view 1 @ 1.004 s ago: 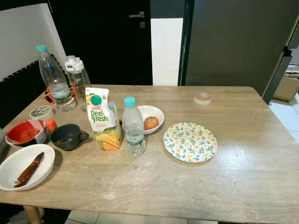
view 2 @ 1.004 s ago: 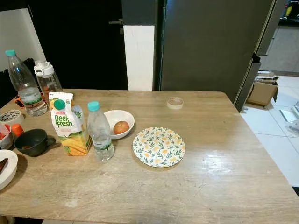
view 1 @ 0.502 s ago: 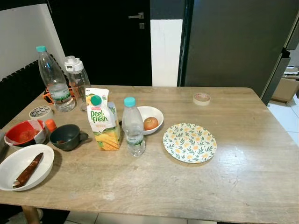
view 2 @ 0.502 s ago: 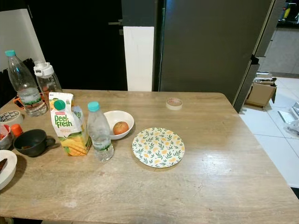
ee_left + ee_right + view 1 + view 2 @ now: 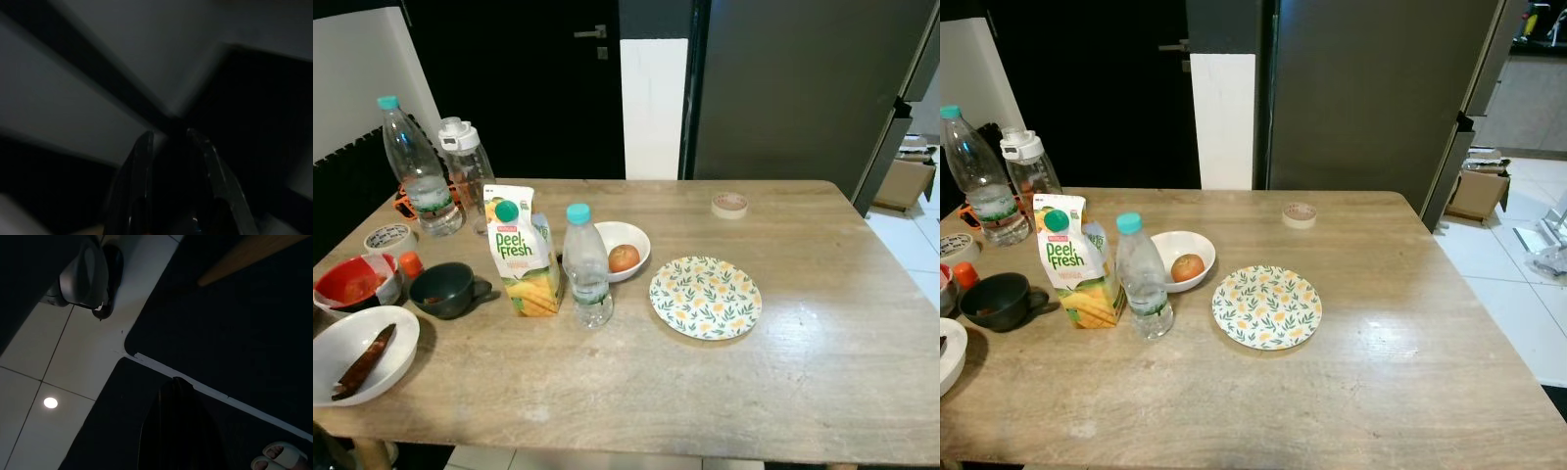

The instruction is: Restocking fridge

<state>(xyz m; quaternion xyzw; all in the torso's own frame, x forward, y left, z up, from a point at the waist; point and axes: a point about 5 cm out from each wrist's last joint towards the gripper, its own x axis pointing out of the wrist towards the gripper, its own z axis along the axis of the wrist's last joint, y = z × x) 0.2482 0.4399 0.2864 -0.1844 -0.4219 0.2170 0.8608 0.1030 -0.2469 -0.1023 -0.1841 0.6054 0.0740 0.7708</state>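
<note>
A Peel Fresh juice carton (image 5: 521,252) and a water bottle (image 5: 586,265) are seen upright, side by side, on the wooden counter (image 5: 803,362). In the left wrist view, the left pincer (image 5: 168,139) is held narrowly parted in shadow. In the right wrist view, the right pincer (image 5: 177,382) is pressed closed above floor tiles (image 5: 58,377), with a sandalled foot (image 5: 279,456) nearby.

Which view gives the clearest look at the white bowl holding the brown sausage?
The left eye view: the white bowl sits nearly whole at the table's left edge, sausage inside. The right eye view crops it to a sliver of rim. The wrist views point at dark floor.
</note>
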